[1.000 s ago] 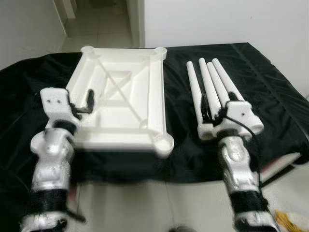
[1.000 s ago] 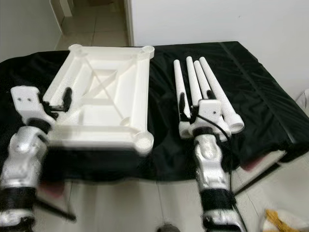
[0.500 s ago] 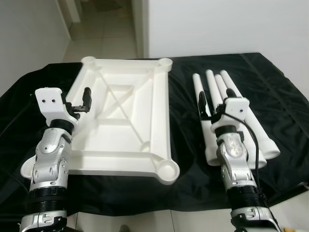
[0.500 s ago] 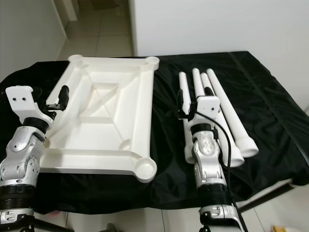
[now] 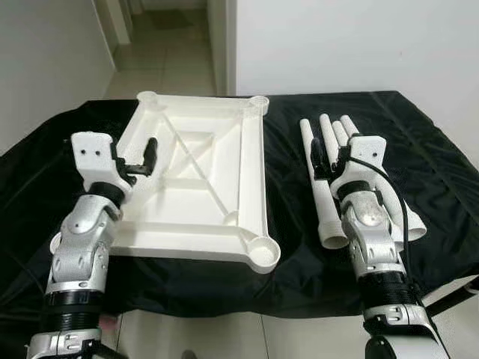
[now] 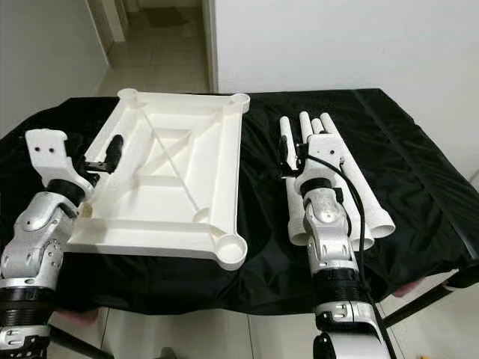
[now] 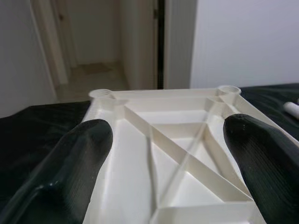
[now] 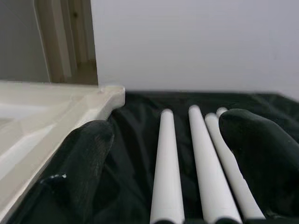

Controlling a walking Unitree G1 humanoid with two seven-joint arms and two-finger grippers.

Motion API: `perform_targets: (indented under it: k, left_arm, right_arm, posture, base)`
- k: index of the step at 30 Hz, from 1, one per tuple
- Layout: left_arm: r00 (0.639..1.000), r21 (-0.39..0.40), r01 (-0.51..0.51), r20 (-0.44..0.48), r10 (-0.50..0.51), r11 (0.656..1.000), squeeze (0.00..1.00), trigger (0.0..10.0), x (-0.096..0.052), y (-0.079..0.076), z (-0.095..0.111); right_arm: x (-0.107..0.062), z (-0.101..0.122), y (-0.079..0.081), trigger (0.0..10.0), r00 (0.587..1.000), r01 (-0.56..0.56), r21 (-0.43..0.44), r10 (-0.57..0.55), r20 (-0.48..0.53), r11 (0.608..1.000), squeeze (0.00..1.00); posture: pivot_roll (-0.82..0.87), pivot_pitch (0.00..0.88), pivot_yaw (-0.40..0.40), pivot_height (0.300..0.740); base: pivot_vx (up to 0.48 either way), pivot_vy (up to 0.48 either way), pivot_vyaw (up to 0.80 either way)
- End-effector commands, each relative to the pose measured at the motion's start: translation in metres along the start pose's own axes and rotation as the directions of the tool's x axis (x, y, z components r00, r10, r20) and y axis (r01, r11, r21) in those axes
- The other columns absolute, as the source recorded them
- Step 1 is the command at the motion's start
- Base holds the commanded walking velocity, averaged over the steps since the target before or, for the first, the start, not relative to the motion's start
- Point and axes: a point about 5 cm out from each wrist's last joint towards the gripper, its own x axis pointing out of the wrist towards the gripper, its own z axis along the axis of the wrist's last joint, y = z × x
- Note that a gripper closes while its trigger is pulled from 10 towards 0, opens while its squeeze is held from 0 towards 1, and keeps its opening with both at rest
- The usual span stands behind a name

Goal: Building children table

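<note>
The table legs point(image 5: 340, 176) are lying lengthwise ahead of the right gripper point(image 8: 163, 154), its fingers hanging spread and empty; the left gripper point(image 7: 168, 154), equally spread and empty, is hovering over the tabletop point(image 5: 194, 179).

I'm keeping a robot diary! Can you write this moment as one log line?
phase: before pickup | upturned tabletop and four legs on black cloth | left gripper: open over tabletop | right gripper: open over legs

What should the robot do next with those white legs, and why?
Probably lower the right end effector onto one of the legs and close on it. Its fingers are open above the legs, which lie side by side on the black cloth, and the tabletop lies upside down with its corner sockets empty. The left end effector hovers open over the tabletop.
</note>
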Motion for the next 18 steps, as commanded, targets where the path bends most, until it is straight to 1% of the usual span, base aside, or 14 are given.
perform_targets:
  k: [1, 3, 5, 6, 8, 9, 10, 11, 12, 13, 14, 16, 17, 18]
  left_arm:
    - [0.989, 0.000, 0.144, -0.012, -0.144, 0.990, 0.00, 10.0, -0.001, -0.012, 0.001]
    - [0.981, -0.001, 0.191, -0.030, -0.191, 0.981, 0.00, 10.0, -0.001, -0.019, 0.002]
    - [0.981, -0.001, 0.191, -0.030, -0.191, 0.981, 0.00, 10.0, -0.001, -0.019, 0.002]
    - [0.978, 0.000, 0.204, -0.038, -0.204, 0.979, 0.00, 10.0, -0.001, -0.020, 0.002]
    - [0.973, 0.004, 0.226, -0.051, -0.226, 0.974, 0.00, 10.0, -0.002, -0.022, 0.002]
    - [0.971, 0.006, 0.233, -0.059, -0.232, 0.973, 0.00, 10.0, -0.002, -0.023, 0.002]
    - [0.971, 0.006, 0.233, -0.059, -0.232, 0.973, 0.00, 10.0, -0.002, -0.023, 0.002]
    - [0.970, 0.007, 0.237, -0.065, -0.236, 0.972, 0.00, 10.0, -0.002, -0.023, 0.002]
    - [0.970, 0.010, 0.237, -0.066, -0.235, 0.972, 0.00, 10.0, -0.003, -0.023, 0.003]
    - [0.970, 0.010, 0.237, -0.066, -0.235, 0.972, 0.00, 10.0, -0.003, -0.023, 0.003]
    - [0.970, 0.009, 0.236, -0.067, -0.235, 0.972, 0.00, 10.0, -0.003, -0.024, 0.003]
    - [0.970, 0.007, 0.235, -0.070, -0.234, 0.972, 0.00, 10.0, -0.004, -0.024, 0.003]
    - [0.970, 0.006, 0.233, -0.074, -0.232, 0.972, 0.00, 10.0, -0.004, -0.024, 0.004]
    - [0.970, 0.006, 0.233, -0.074, -0.232, 0.972, 0.00, 10.0, -0.004, -0.024, 0.004]
  right_arm:
    - [0.002, 0.000, 0.001, 10.0, 0.999, -0.013, 0.006, 0.013, -0.040, 1.000, 0.00]
    - [0.004, -0.004, 0.003, 10.0, 0.992, -0.001, 0.022, 0.004, -0.124, 1.000, 0.00]
    - [0.004, -0.004, 0.003, 10.0, 0.992, -0.001, 0.022, 0.004, -0.124, 1.000, 0.00]
    - [0.004, -0.006, 0.003, 10.0, 0.987, 0.018, 0.019, -0.015, -0.158, 1.000, 0.00]
    - [0.005, -0.014, 0.005, 10.0, 0.969, 0.043, -0.011, -0.044, -0.244, 0.999, 0.00]
    - [0.004, -0.019, 0.008, 10.0, 0.956, 0.045, -0.011, -0.047, -0.289, 0.999, 0.00]
    - [0.004, -0.019, 0.008, 10.0, 0.956, 0.045, -0.011, -0.047, -0.289, 0.999, 0.00]
    - [0.004, -0.023, 0.009, 10.0, 0.947, 0.046, -0.008, -0.046, -0.317, 0.999, 0.00]
    - [0.003, -0.025, 0.012, 10.0, 0.936, 0.045, 0.005, -0.040, -0.349, 0.999, 0.00]
    - [0.003, -0.025, 0.012, 10.0, 0.936, 0.045, 0.005, -0.040, -0.349, 0.999, 0.00]
    - [0.001, -0.028, 0.015, 10.0, 0.920, 0.047, 0.046, -0.025, -0.392, 0.998, 0.00]
    - [0.000, -0.029, 0.017, 10.0, 0.908, 0.052, 0.077, -0.015, -0.418, 0.996, 0.00]
    - [-0.001, -0.030, 0.021, 10.0, 0.897, 0.032, 0.108, 0.019, -0.441, 0.994, 0.00]
    - [-0.001, -0.030, 0.021, 10.0, 0.897, 0.032, 0.108, 0.019, -0.441, 0.994, 0.00]
  posture:
    - [-0.05, 0.035, 0.047, 0.740]
    - [-0.05, 0.036, 0.045, 0.740]
    - [-0.05, 0.036, 0.045, 0.740]
    - [-0.05, 0.034, 0.045, 0.740]
    - [-0.05, 0.031, 0.042, 0.740]
    - [-0.05, 0.031, 0.040, 0.740]
    - [-0.05, 0.031, 0.040, 0.740]
    - [-0.05, 0.031, 0.040, 0.740]
    - [-0.05, 0.028, 0.037, 0.740]
    - [-0.05, 0.028, 0.037, 0.740]
    - [-0.05, 0.028, 0.036, 0.740]
    - [-0.05, 0.026, 0.035, 0.740]
    - [-0.05, 0.026, 0.031, 0.740]
    - [-0.05, 0.026, 0.031, 0.740]
  base:
    - [0.000, 0.000, 0.00]
    - [0.000, 0.000, 0.00]
    - [0.000, 0.000, 0.00]
    - [0.000, 0.000, 0.00]
    - [0.000, 0.000, 0.00]
    - [0.000, 0.000, 0.00]
    - [0.000, 0.000, 0.00]
    - [0.000, 0.000, 0.00]
    - [0.000, 0.000, 0.00]
    - [0.000, 0.000, 0.00]
    - [0.000, 0.000, 0.00]
    - [0.000, 0.000, 0.00]
    - [0.000, 0.000, 0.00]
    - [0.000, 0.000, 0.00]
